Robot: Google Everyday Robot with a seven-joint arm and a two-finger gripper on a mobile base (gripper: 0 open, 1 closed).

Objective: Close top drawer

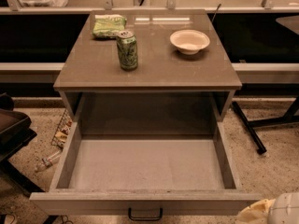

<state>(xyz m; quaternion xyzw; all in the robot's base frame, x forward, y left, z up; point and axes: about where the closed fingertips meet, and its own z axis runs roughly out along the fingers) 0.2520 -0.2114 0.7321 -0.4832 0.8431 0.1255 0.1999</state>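
The top drawer (145,164) is a wide grey-taupe box pulled far out of the cabinet, and it holds nothing. Its front panel (140,203) runs along the bottom of the view with a small black bail handle (145,214) at its centre. My gripper (273,211) shows only as a pale rounded part at the bottom right corner, overlapping the front panel's right end. The two lower drawers are hidden under the open one.
On the cabinet top (154,66) stand a green can (127,50), a green snack bag (109,25) and a white bowl (189,41). A dark chair (11,134) is at the left. Black table legs (254,132) cross the floor at the right. Litter (56,139) lies on the floor at the left.
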